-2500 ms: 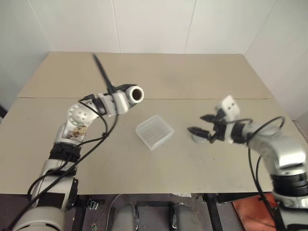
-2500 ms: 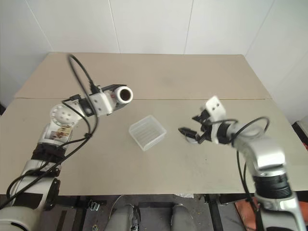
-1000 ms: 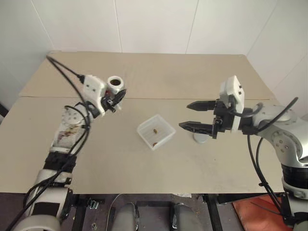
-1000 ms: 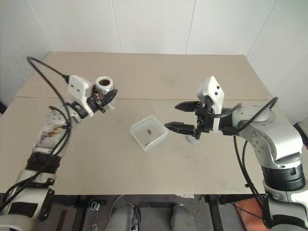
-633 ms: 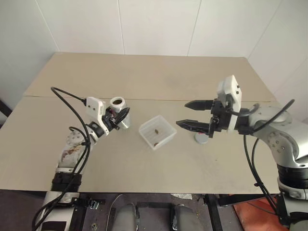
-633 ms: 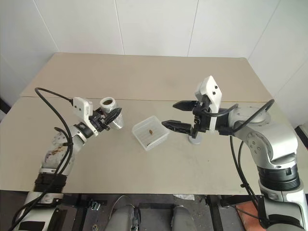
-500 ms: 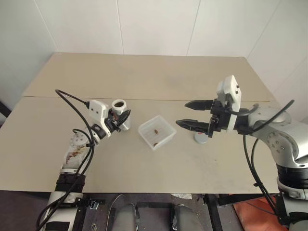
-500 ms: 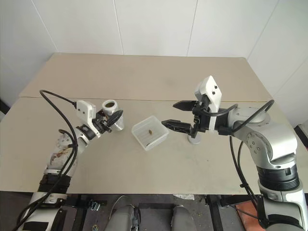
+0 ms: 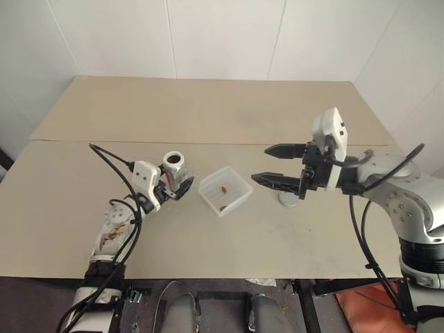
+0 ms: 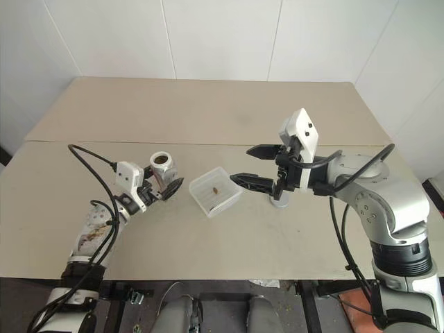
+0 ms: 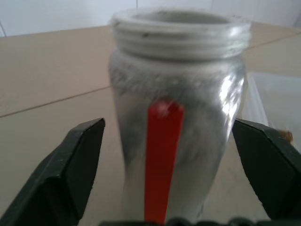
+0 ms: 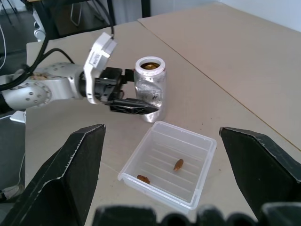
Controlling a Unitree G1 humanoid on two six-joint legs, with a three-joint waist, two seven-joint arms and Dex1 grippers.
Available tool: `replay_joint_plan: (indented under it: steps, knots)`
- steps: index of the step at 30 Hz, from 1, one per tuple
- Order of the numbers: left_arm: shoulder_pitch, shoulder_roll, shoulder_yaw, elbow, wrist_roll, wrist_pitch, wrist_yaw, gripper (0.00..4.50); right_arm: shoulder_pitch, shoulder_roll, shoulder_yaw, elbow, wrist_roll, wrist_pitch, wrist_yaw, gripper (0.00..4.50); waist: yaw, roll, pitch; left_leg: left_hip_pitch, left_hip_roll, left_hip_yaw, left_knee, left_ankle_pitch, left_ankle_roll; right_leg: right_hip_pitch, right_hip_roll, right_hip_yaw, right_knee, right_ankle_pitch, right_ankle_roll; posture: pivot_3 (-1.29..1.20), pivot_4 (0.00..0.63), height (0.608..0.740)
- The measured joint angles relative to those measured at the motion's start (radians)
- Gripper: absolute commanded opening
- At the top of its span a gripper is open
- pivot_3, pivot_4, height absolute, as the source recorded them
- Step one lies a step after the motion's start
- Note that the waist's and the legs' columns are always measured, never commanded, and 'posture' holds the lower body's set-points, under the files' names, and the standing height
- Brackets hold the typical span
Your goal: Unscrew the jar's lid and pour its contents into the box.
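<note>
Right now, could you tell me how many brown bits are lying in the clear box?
2. One bit lies near the middle of the box, the other nearer one edge. More may remain inside the jar.

Both arms are silver-grey metal with rounded joint housings and black bands. Loose black cables loop along each forearm. The left gripper (image 9: 179, 188) and the right gripper (image 9: 277, 164) each carry a white boxy camera block at the wrist and two long, tapered black fingers (image 12: 265, 168) of matte plastic.
</note>
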Motion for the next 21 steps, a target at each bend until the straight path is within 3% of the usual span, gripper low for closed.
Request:
replay_joint_plan:
  steps: [7,14,17,21]
  knots:
    - [0.278,0.304,0.208,-0.384,-0.215,0.218,-0.192,4.48,0.053,-0.051,-0.008,0.027,-0.022,-0.014,0.030,4.50,-0.009,0.000,0.000,0.001,0.001,-0.003,-0.003,0.000,0.000,-0.002,-0.001,0.003,0.000,-0.001,-0.001,0.00,0.150,0.740]
    - [0.365,0.534,0.458,-0.504,-0.433,0.357,-0.448,4.48,0.131,-0.130,-0.037,0.070,-0.088,-0.147,0.132,4.50,0.007,0.001,0.000,0.001,0.001,0.001,-0.003,0.000,-0.001,-0.002,-0.001,0.001,-0.002,-0.002,-0.002,0.00,0.150,0.740]
    - [0.352,0.560,0.503,-0.503,-0.461,0.354,-0.519,4.48,0.174,-0.156,-0.042,0.096,-0.125,-0.215,0.176,4.50,0.005,0.002,-0.001,0.001,0.000,0.003,-0.004,0.000,-0.001,-0.002,0.000,0.001,-0.002,-0.003,-0.002,0.00,0.150,0.740]
    - [0.335,0.527,0.462,-0.489,-0.436,0.341,-0.517,4.48,0.191,-0.159,-0.054,0.097,-0.128,-0.229,0.174,4.50,0.003,0.002,-0.001,0.002,0.001,0.003,-0.004,0.000,-0.001,-0.002,0.002,0.002,-0.002,-0.003,-0.003,0.00,0.150,0.740]
